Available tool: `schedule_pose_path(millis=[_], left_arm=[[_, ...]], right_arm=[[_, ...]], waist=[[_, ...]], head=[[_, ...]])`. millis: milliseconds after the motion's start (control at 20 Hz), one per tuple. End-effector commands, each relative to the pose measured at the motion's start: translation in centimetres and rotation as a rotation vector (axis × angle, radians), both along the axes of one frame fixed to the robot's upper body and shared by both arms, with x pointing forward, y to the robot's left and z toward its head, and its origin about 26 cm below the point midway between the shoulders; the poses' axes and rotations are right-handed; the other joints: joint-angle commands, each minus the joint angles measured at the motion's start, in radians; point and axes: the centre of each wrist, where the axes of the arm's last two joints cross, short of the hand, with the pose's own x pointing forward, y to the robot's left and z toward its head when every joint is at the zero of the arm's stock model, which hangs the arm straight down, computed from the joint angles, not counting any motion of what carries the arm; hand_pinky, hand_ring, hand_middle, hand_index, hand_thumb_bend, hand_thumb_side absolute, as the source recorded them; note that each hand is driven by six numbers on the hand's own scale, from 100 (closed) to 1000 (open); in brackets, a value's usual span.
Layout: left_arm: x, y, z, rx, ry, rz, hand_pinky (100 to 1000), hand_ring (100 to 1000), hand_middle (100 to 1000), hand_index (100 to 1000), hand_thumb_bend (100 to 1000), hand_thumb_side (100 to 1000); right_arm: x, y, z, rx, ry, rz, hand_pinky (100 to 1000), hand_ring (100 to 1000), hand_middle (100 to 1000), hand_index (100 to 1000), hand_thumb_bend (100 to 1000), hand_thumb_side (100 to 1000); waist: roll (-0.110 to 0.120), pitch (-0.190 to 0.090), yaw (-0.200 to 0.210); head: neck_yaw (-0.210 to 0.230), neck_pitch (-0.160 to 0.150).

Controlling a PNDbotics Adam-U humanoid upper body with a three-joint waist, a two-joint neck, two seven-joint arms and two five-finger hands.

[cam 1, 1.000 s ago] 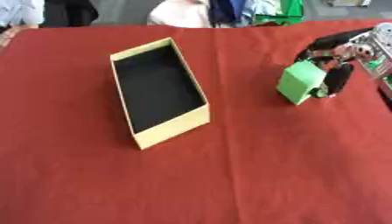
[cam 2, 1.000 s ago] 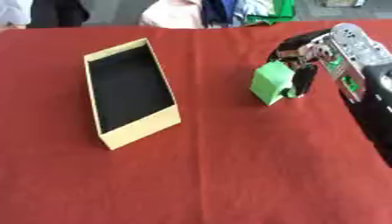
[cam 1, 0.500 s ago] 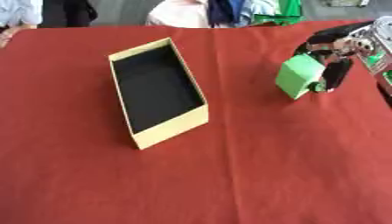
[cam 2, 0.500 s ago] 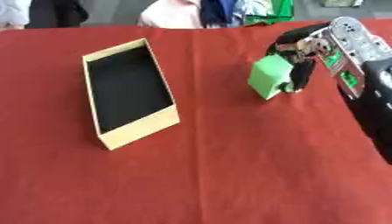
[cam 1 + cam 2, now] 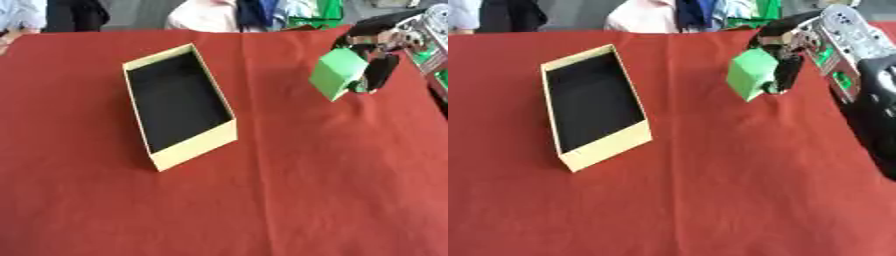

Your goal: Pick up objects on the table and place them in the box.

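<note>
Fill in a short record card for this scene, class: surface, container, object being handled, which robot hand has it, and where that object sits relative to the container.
surface: red tablecloth
container: open yellow box, black inside, nothing in it
object: green block
holder: right robot hand, fingers curled round the block
left robot hand: not in view
position: block is right of the box, apart from it, not yet inside

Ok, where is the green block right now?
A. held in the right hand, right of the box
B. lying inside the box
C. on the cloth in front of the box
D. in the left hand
A: the right hand has its fingers curled round the green block, right of the empty box.
</note>
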Motion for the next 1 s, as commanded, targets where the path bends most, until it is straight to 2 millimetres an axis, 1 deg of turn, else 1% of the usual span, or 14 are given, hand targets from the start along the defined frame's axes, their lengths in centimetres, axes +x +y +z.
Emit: schedule_pose_path(millis=[50, 300, 500, 750, 1000], left_arm=[[-0.2, 0.3, 1.1, 0.027, -0.028, -0.002, 574, 620, 595, 726, 100, 385], [-0.1, 0.3, 1.3, 0.03, -0.031, -0.01, 574, 619, 595, 726, 100, 380], [-0.1, 0.2, 1.4, 0.03, -0.033, -0.018, 575, 619, 594, 726, 100, 374], [0.0, 0.1, 1.6, 0.03, -0.038, -0.033, 575, 618, 593, 727, 100, 369], [0.2, -0.1, 1.9, 0.029, -0.049, -0.049, 576, 617, 593, 727, 100, 364]], right_arm=[[-0.7, 2.0, 2.4, 0.002, -0.069, 0.046, 716, 625, 451, 492, 100, 100], [-1.2, 5.9, 3.7, 0.018, -0.107, 0.139, 712, 618, 441, 487, 100, 100], [-1.9, 8.9, 4.2, 0.045, -0.13, 0.21, 707, 611, 432, 485, 100, 100], [-2.5, 12.7, 3.8, 0.065, -0.128, 0.286, 701, 602, 420, 483, 100, 100], [-2.8, 16.1, 2.5, 0.096, -0.102, 0.345, 689, 597, 408, 483, 100, 100]], waist=[[-0.001, -0.045, -0.001], [-0.006, -0.061, 0.001], [-0.012, -0.074, 0.014], [-0.018, -0.085, 0.035], [-0.024, -0.089, 0.07]], head=[[-0.003, 0.001], [-0.012, 0.012], [-0.018, 0.019], [-0.032, 0.025], [-0.049, 0.027]])
